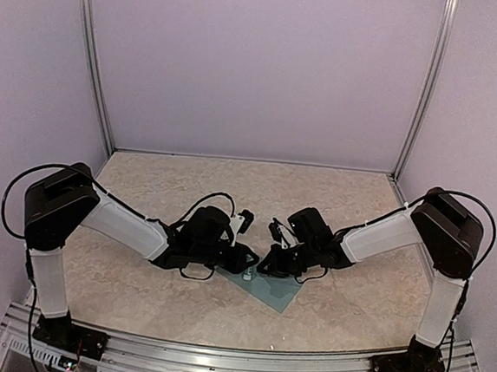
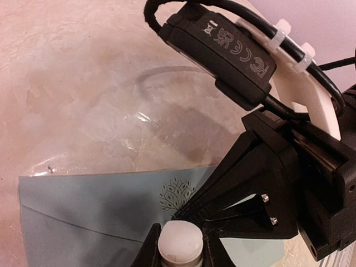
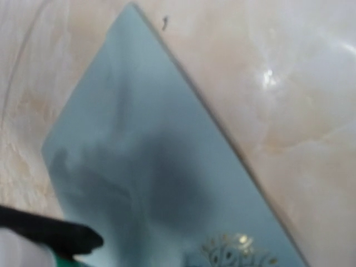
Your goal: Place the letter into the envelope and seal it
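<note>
The flat teal-blue paper envelope (image 1: 276, 290) lies on the beige marble-patterned tabletop (image 1: 360, 204). It sits towards the near side, just right of centre, turned at an angle so that 1 corner points to the near right. A small gold leaf emblem (image 2: 176, 194) is printed on its upper face. In the left wrist view a diagonal crease runs across the paper. Whether the flap is stuck down cannot be told.

The 2 arms reach in from the left and right and meet over the envelope's far left part. The left gripper (image 2: 179, 236) pinches a small cylindrical glue stick with a round white cap (image 2: 179, 248). Its 2 black fingers (image 2: 151, 247) flank the stick on either side, and the cap faces up towards the wrist camera. The stick stands over the envelope's near left area.

The right gripper (image 2: 186, 211) has its fingers pressed together into 1 narrow tip. That tip comes down onto the envelope right beside the gold emblem, just to the right of the glue stick. The right wrist view is blurred and shows the envelope's teal face with 1 dark finger (image 3: 55, 236) at its lower left.
</note>
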Motion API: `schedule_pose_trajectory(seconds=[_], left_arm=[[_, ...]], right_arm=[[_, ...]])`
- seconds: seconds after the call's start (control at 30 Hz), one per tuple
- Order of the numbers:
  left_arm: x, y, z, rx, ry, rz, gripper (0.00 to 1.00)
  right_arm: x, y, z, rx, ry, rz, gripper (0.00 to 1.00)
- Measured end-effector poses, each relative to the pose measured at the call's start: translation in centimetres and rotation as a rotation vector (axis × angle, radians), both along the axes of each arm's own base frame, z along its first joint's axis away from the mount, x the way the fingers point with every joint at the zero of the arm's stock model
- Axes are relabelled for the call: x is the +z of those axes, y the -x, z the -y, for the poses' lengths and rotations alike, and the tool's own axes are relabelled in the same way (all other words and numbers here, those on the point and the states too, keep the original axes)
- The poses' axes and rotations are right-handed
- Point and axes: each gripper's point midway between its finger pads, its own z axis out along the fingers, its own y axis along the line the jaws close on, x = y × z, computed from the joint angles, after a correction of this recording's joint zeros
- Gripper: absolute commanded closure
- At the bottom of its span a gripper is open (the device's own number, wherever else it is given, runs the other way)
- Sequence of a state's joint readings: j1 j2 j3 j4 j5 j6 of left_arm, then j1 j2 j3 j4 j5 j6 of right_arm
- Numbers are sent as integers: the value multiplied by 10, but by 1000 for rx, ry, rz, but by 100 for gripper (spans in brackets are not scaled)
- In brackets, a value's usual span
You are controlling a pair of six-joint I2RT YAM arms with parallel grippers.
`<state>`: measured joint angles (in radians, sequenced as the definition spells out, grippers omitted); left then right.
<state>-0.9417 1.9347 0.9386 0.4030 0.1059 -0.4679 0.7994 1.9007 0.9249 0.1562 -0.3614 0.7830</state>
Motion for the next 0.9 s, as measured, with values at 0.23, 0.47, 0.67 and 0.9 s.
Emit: schedule_pose_trajectory(seconds=[0.23, 0.47, 0.67, 0.9], left_arm=[[3, -31, -28, 92, -18, 0, 98], [18, -53, -29, 130, 7, 27, 98], [27, -61, -18, 127, 41, 54, 98], [4, -62, -18, 130, 12, 39, 98]], right_arm=[[0, -1, -1, 3, -3, 5, 100], [0, -1, 0, 5, -2, 8, 100], [0, -1, 0, 9, -2, 11, 100], [0, -1, 0, 12, -2, 13, 100]])
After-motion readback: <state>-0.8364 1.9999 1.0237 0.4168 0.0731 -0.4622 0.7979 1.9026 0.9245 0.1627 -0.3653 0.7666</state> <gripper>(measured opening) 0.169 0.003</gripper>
